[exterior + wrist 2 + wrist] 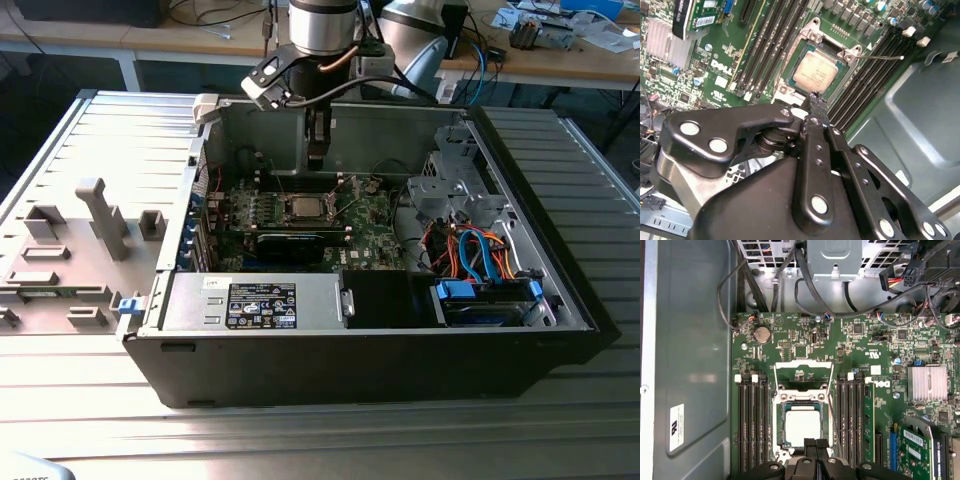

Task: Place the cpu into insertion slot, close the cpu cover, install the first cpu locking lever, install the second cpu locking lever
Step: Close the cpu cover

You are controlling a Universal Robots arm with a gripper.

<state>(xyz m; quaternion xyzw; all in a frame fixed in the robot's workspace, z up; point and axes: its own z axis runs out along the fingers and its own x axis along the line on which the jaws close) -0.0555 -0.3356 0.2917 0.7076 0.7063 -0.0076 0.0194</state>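
Gripper [816, 443], fingertips together and empty, hovers just beside the seated cpu [802, 426]; the raised cpu cover [804, 363] probably needs lowering squarely.

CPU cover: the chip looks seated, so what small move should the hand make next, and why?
Probably shift the hand over to the far edge of the cpu cover to tip it shut. The cpu already lies in the insertion slot, the cover lies swung open beyond it, and the shut hand hovers at the slot's edge, holding nothing.
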